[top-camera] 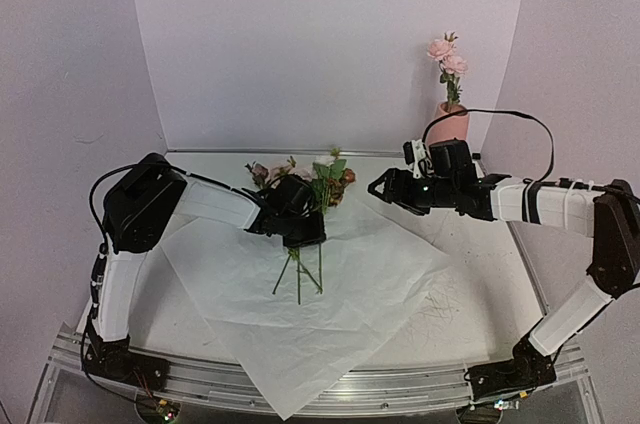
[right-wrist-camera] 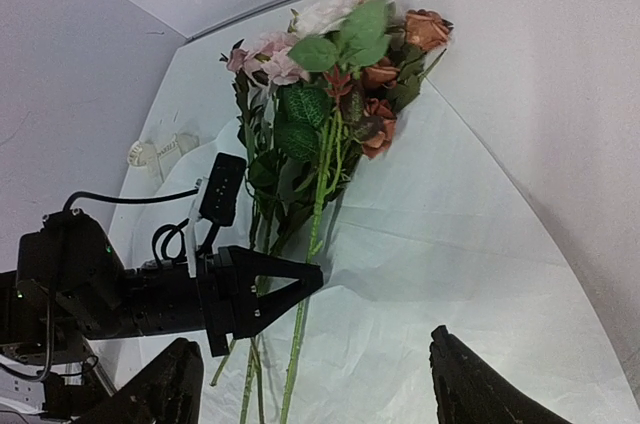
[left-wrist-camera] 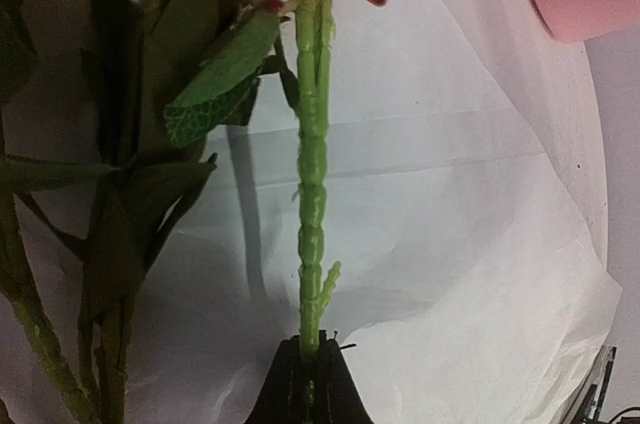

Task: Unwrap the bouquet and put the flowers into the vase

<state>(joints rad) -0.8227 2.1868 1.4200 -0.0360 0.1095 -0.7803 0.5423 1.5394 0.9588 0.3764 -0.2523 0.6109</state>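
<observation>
Firmly, left fingers on stem.

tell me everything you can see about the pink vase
The vase is a slim salmon-pink cylinder with a plain, matte-looking surface and a round mouth. It stands upright at the back right of the table, close to the wall. Only its upper part shows in the top view, because the right arm crosses in front and hides the base. Two pink roses on a leafy green stem already stand in its mouth. Nothing else appears to touch it.
</observation>
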